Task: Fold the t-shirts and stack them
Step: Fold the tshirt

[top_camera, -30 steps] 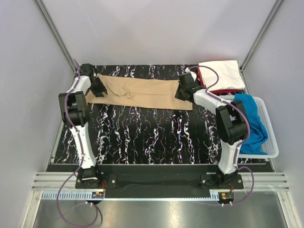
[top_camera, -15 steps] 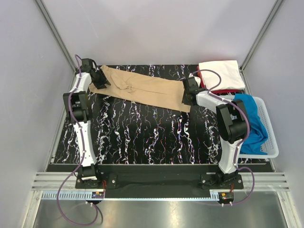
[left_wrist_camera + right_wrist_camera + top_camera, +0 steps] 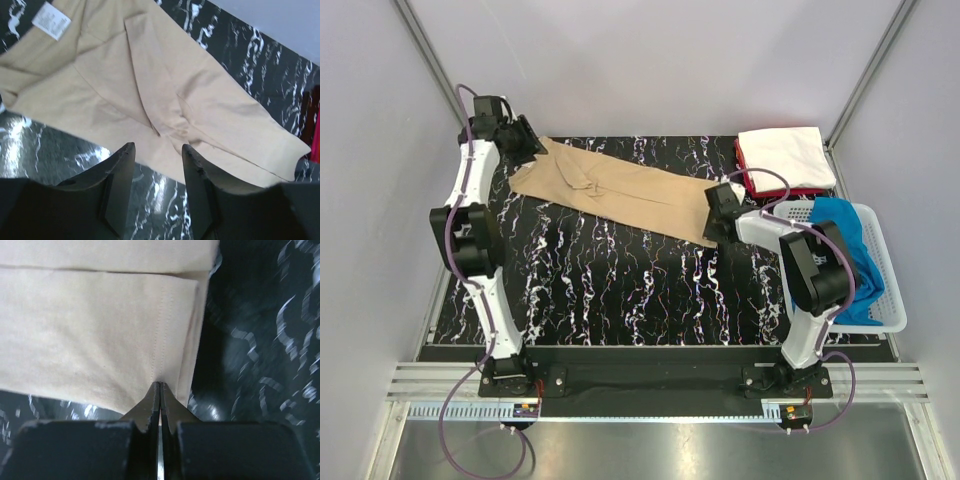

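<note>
My right jaws are clamped on the hem corner of the tan trousers, which lie slantwise across the far desk; my left jaws hang spread above their waist end. I think the pinch is thin, so pulling may slip it and skew the folds

Tabletop was black with white marble veining, filling mid-frame. Plain pale grey walls closed in the back and both sides. Aluminium struts ran diagonally down from the upper corners. Slotted aluminium rail crossed the bottom, with brushed metal sheet below it. White mesh basket sat at the right edge. Light was even, with a faint sheen on the tabletop.
</note>
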{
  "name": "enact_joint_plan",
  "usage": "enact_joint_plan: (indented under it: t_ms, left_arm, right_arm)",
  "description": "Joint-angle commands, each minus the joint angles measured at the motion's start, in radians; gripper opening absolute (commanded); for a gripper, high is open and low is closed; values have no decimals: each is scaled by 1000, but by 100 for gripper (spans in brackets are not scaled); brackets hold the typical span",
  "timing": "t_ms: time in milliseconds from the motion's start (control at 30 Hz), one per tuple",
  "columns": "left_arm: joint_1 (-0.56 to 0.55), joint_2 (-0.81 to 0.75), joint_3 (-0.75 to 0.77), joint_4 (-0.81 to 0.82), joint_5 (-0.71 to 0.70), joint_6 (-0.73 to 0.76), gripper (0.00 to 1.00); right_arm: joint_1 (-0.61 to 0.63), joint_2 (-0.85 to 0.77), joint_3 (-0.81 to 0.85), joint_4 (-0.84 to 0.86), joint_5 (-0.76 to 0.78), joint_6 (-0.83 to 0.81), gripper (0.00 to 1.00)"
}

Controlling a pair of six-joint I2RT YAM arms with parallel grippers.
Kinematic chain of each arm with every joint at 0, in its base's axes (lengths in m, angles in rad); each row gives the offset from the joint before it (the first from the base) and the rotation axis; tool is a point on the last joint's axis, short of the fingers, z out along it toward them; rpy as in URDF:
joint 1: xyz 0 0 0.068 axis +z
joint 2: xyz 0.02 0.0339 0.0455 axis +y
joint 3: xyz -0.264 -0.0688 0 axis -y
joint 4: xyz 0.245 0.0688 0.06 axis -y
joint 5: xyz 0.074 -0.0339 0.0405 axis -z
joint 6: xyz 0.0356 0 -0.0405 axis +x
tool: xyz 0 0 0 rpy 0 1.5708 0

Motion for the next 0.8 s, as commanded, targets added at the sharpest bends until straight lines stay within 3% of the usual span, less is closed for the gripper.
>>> enact_joint_plan:
  t_ms: [0,100,233,400,533,667,767]
  left_arm:
    - [-62,-78,-108,-3,9,46,47]
    - [-85,-94,-182,-3,20,51,46]
    - [-115,-135,-259,-1,-5,60,46]
    - [-242,-173,-328,11,8,69,45]
    - [-329,-242,-523,107,9,36,45]
    - [-418,-305,-664,192,43,13,45]
    - [-516,-383,-791,270,51,-39,45]
  right_arm:
    - [98,-36,-84,-93,-56,60,2]
    - [168,-86,-147,-116,-55,131,2]
    - [370,-154,-259,-122,-41,290,2]
    - [580,-181,-285,-110,-59,381,3]
    - [612,-332,-271,-148,-82,367,6]
    - [609,-515,-251,-200,-12,317,11]
    - [517,-580,-228,-236,-61,243,15]
